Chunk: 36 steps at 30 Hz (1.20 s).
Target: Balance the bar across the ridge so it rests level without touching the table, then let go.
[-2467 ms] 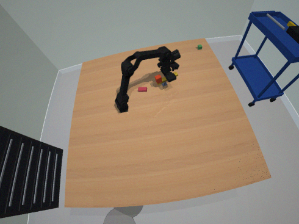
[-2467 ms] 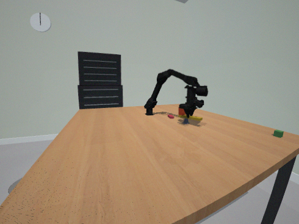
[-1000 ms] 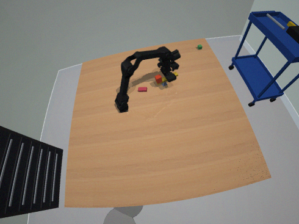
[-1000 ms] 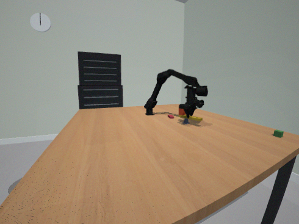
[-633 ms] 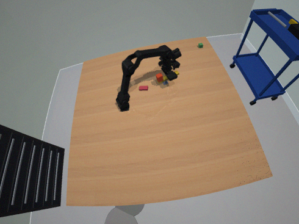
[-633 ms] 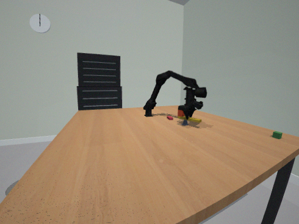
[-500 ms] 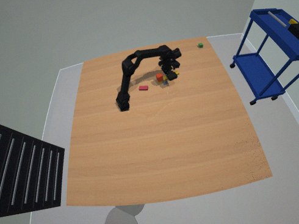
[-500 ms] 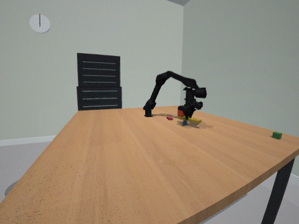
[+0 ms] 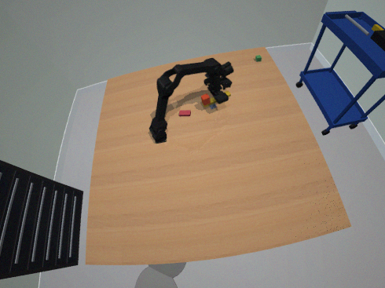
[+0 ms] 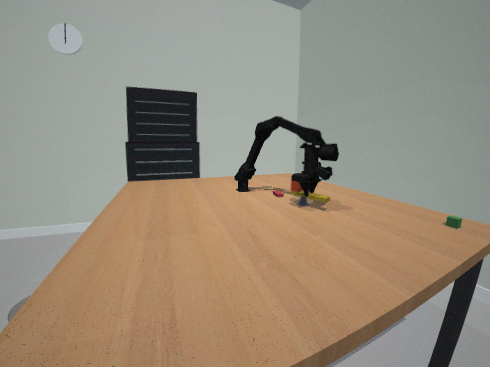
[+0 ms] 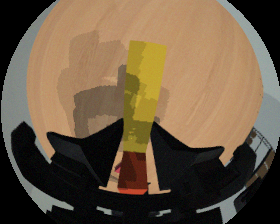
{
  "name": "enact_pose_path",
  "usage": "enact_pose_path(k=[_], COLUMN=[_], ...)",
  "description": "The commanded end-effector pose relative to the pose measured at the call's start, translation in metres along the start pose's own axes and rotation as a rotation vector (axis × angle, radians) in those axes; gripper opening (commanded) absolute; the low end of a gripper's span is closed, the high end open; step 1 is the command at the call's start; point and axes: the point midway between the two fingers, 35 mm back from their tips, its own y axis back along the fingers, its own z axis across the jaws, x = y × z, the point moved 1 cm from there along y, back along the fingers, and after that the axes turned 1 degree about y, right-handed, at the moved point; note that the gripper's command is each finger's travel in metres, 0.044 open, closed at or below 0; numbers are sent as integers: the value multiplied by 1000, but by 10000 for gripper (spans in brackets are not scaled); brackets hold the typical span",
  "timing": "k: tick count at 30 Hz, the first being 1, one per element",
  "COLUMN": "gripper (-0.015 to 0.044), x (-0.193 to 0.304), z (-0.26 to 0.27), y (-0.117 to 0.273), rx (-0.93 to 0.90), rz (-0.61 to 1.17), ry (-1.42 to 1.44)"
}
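Top view: one black six-joint arm (image 9: 163, 86) (image 10: 275, 124), its foot on a wooden table (image 9: 204, 184) (image 10: 215, 255), reaching over and bent down at the wrist.

Item, gripper (image 9: 221, 97) (image 10: 308, 191) (image 11: 138, 122): pointing down, its jaws clenched on the yellow bar; in the wrist view one dark finger stands on each side of it.

Item, yellow bar (image 9: 213, 100) (image 10: 320, 197) (image 11: 144, 90): above the table, over the blue ridge, one end running out past the fingers. Whether it touches the ridge, or lies quite level, cannot be told.

Item, blue ridge (image 9: 213, 106) (image 10: 303, 201): small, standing on the table beneath the bar, partly hidden.

Item, orange-red block (image 9: 205, 99) (image 10: 296, 186) (image 11: 133, 172): on the bar's end nearer the arm's foot.

Item, crimson block (image 9: 185, 113) (image 10: 278, 194): flat on the table, between the arm's foot and the ridge, apart from both.

Item, green cube (image 9: 258, 58) (image 10: 454, 222): on the table near its edge, well apart from the rest.

Item, blue two-tier cart (image 9: 342, 21): on the floor beside the table, with a pale rod (image 9: 357, 24) on its upper tray.

Item, round wall clock (image 10: 65, 38): on the wall in the exterior view.
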Motion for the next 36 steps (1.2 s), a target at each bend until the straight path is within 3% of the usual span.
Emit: enact_pose_path(k=[1,36], gripper=[0,0], x=[0,0], z=[0,0], y=[-4,-1], rx=[2,2], rz=[3,3], ry=[1,1])
